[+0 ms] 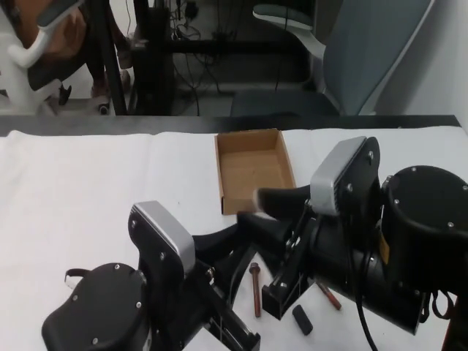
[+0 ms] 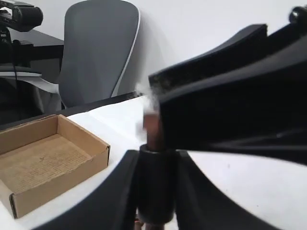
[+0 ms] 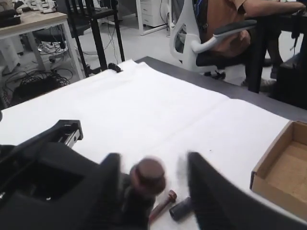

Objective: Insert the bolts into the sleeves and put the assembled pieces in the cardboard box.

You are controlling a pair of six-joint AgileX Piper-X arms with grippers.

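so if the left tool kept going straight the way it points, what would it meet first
Most likely the right tool, lying across the line just ahead, by the bolt standing in the sleeve that the left tool grips. Depth there is unclear.

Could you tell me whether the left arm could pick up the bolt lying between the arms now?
Probably not yet: its jaws are shut on a sleeve with another bolt in it, so that loose bolt must wait.
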